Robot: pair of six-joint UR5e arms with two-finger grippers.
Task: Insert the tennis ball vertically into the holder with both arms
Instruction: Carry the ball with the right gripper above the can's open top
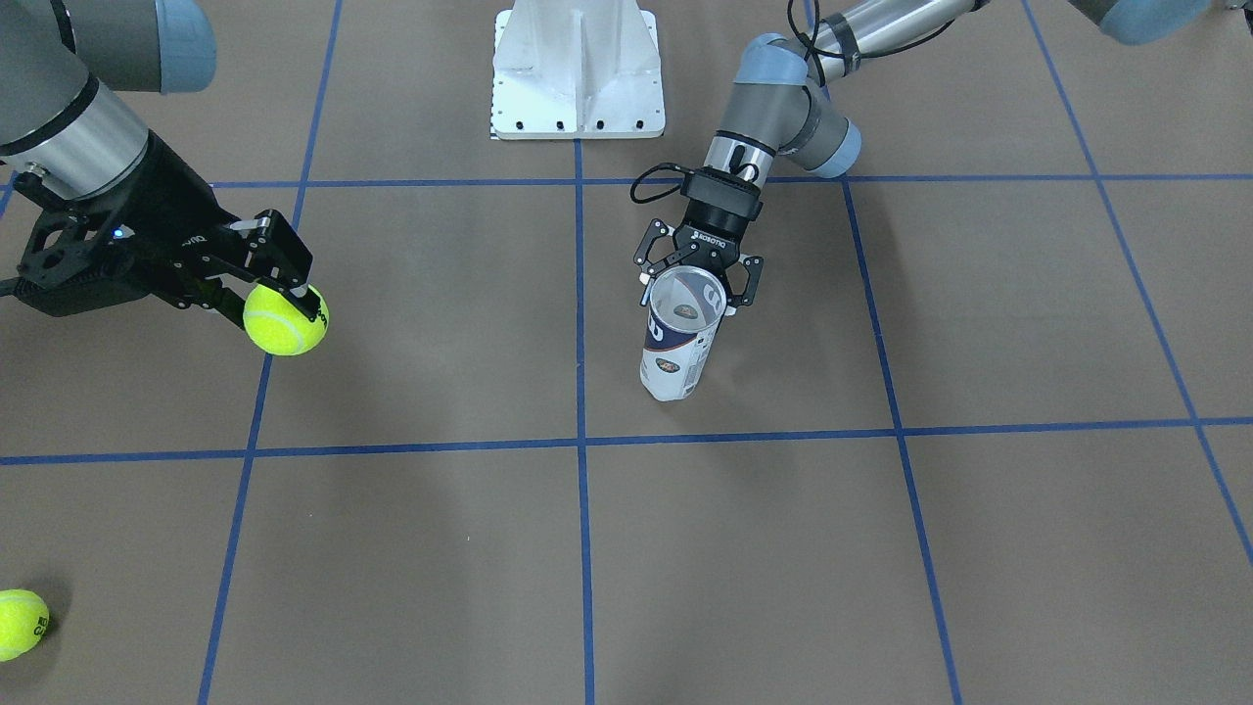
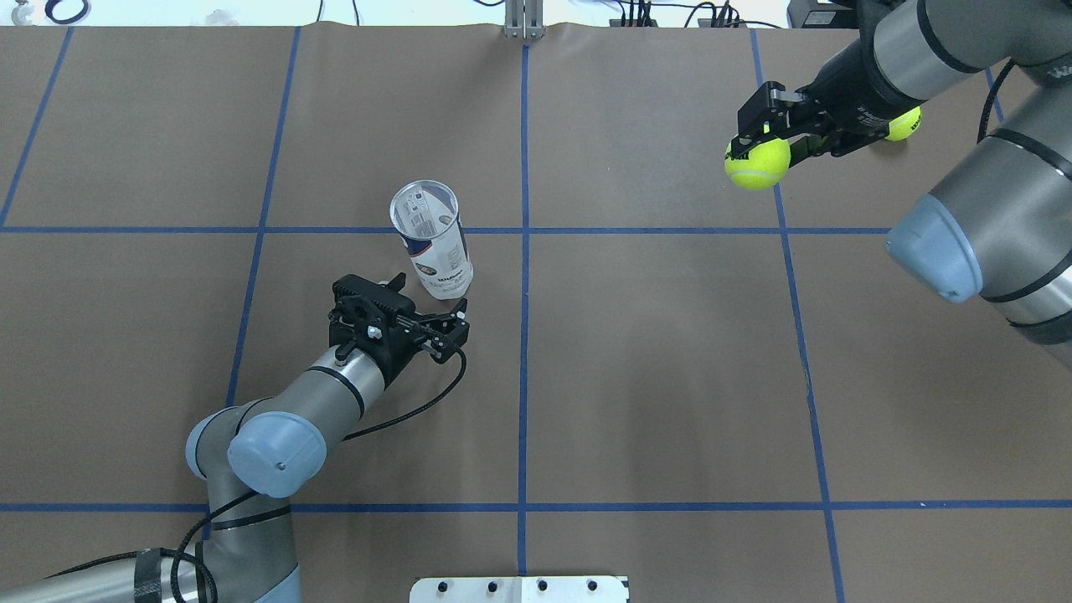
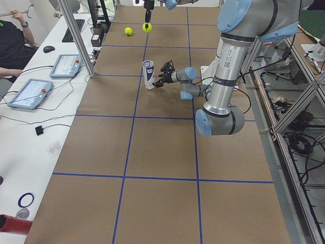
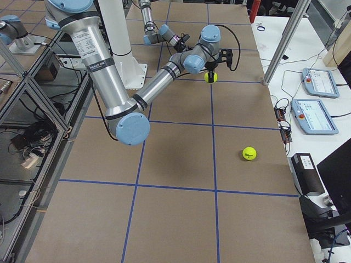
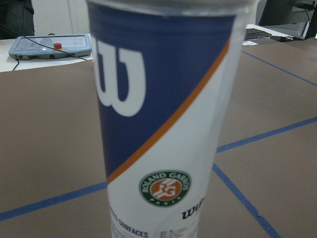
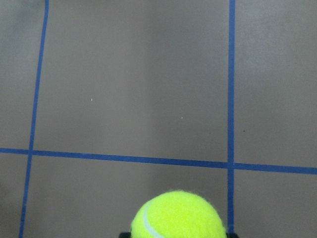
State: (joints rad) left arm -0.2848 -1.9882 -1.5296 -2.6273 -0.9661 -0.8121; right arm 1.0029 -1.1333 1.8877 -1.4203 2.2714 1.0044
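gripping the tennis ball [image 2: 758, 167] tight in my right gripper [image 2: 762, 151], above the table [image 2: 670, 377] at two o'clock, i had my left gripper [image 2: 427, 308] spread open beside the upright can [image 2: 431, 243], at its seven o'clock.

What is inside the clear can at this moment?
No ball shows inside the can: through its open mouth only the label's printed back is seen. Its very bottom is hidden by the label and the viewing angle.

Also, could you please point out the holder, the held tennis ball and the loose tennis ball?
holder [image 1: 675, 354], exterior front-facing view, on its labelled side wall.
held tennis ball [image 1: 285, 321], exterior front-facing view, on its felt centre.
loose tennis ball [image 1: 20, 625], exterior front-facing view, on its visible centre.
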